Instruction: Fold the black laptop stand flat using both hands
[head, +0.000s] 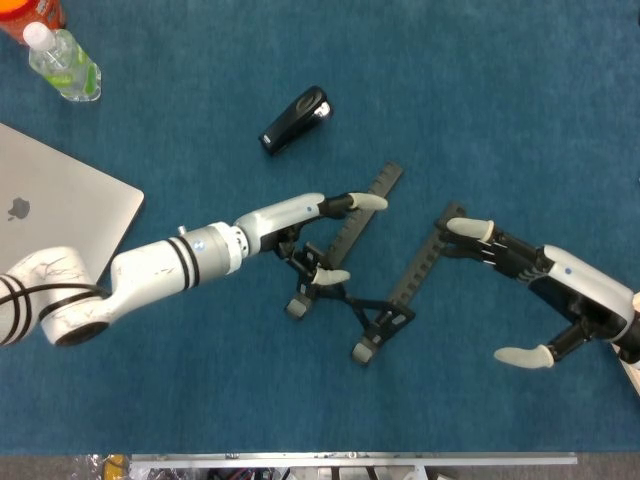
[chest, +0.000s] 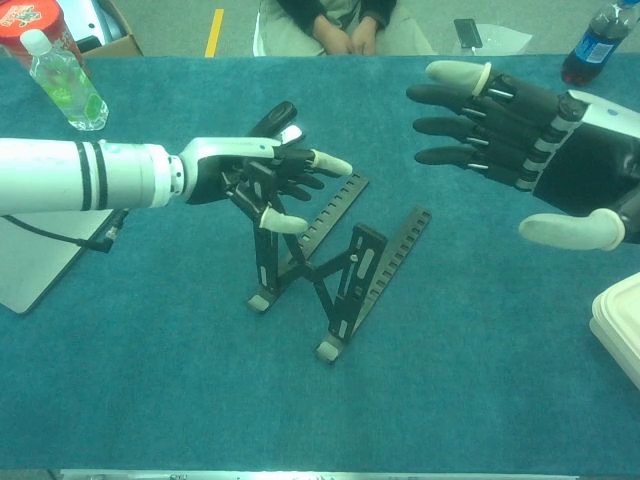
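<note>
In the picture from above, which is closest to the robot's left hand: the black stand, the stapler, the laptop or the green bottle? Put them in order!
From the left hand:
1. Laptop stand: right at the fingers.
2. Stapler: just beyond the hand, farther up the table.
3. Laptop: at the left edge.
4. Green bottle: far top-left corner.

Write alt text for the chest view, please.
A white left hand is open beside the raised arm of a black laptop stand on a teal table, while the open right hand hovers apart at right.
</note>
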